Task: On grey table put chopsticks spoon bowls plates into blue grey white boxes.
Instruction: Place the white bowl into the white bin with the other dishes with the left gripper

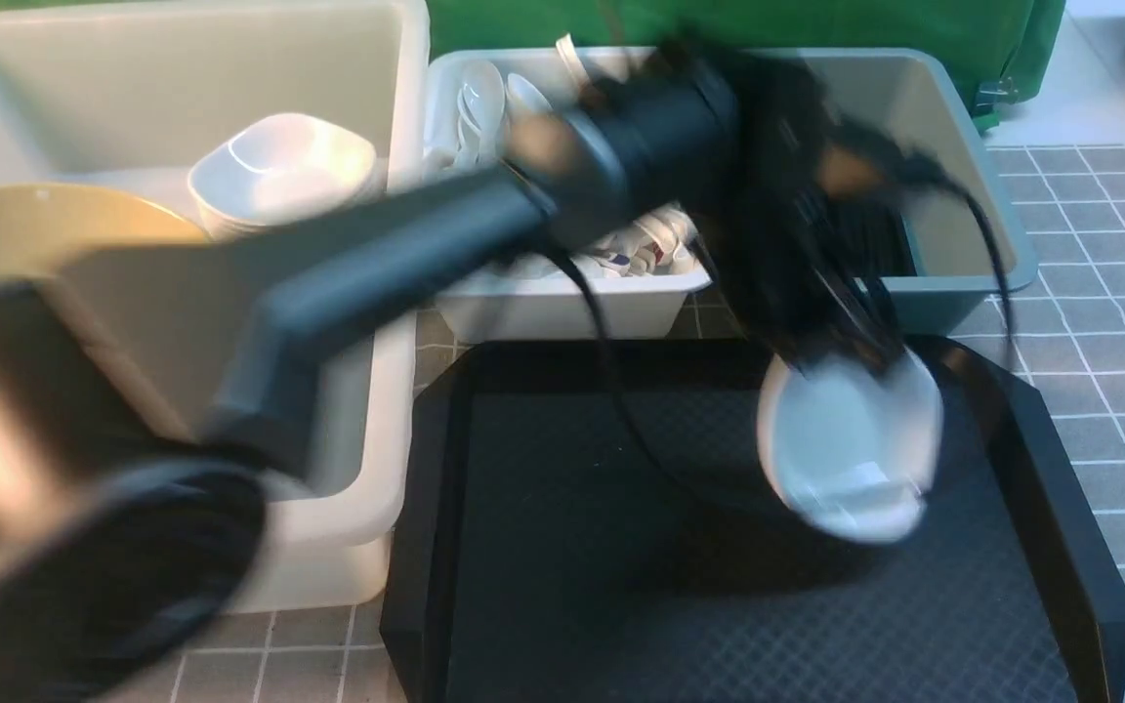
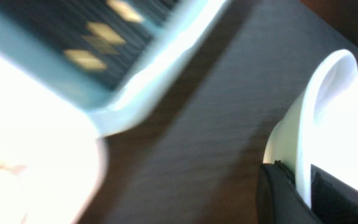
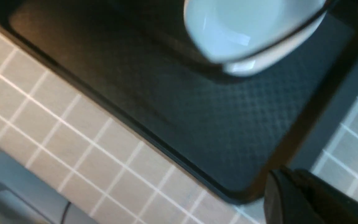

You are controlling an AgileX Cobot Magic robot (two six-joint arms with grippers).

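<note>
Black left pincer (image 2: 303,185) clamps a small glossy white rounded-square plate (image 2: 331,118) by its rim, black textured tray (image 1: 572,547) beneath it; right pincer (image 3: 306,199) closed.

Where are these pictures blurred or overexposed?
Front view: the left arm and the plate under it are smeared by motion; the black tray looks sharper. Left wrist view: all blurred, a white patch beside the blue-grey box burnt out by glare. Right wrist view: mild blur; the grey table's grid is readable.

Plate (image 1: 846,449) glossy white; tray (image 1: 572,586) matt, textured; blue-grey box (image 1: 963,117) smooth plastic.
</note>
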